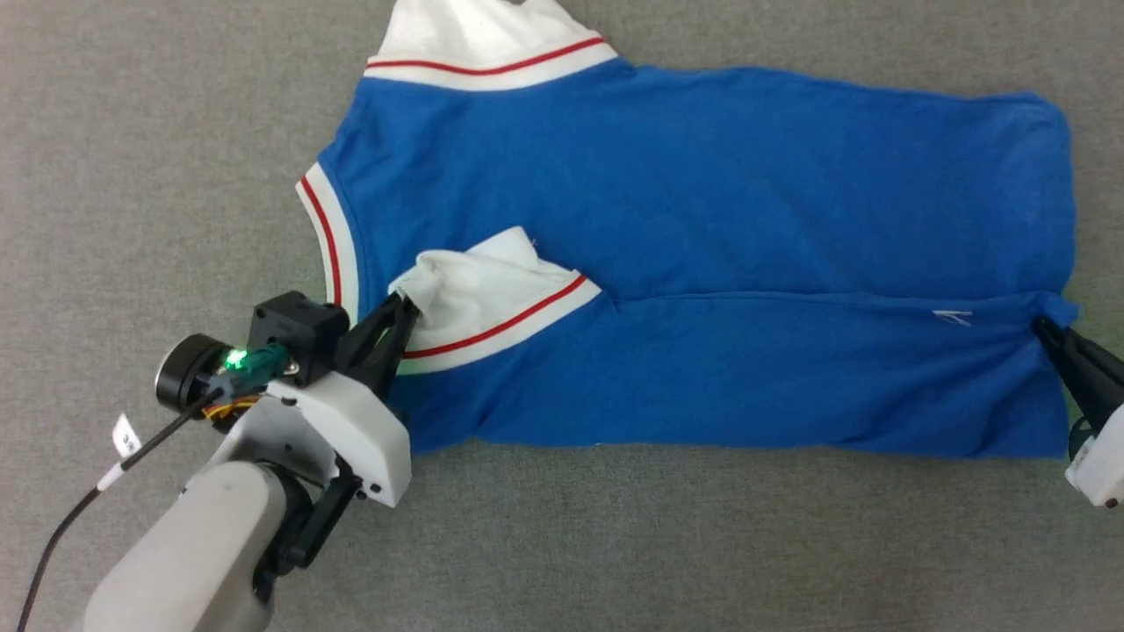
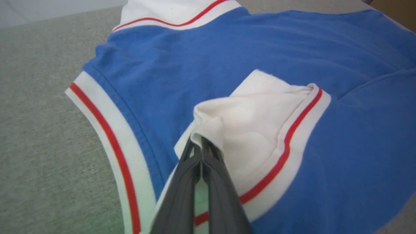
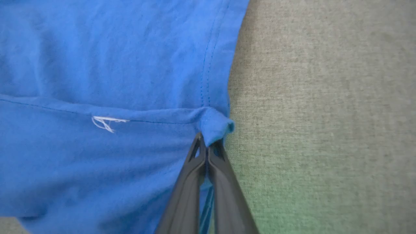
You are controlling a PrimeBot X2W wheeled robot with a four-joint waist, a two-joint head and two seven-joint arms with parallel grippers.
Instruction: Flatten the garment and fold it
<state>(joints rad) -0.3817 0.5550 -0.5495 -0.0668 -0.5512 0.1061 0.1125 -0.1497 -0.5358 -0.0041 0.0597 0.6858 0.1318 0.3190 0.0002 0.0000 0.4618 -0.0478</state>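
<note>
Lying half-folded, the blue garment (image 1: 702,193) shows white, red-striped bands.

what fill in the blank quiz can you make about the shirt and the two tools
1. The left tool is shut on the garment's folded-over ____ sleeve.
2. The right tool is shut on a ____ corner of the garment.
3. The band edging that sleeve carries a thin ____ stripe.
Missing words: white; blue; red.

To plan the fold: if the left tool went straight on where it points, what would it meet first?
The left tool pinches the white sleeve, so that first; beyond it, probably the blue body of the garment.
</note>
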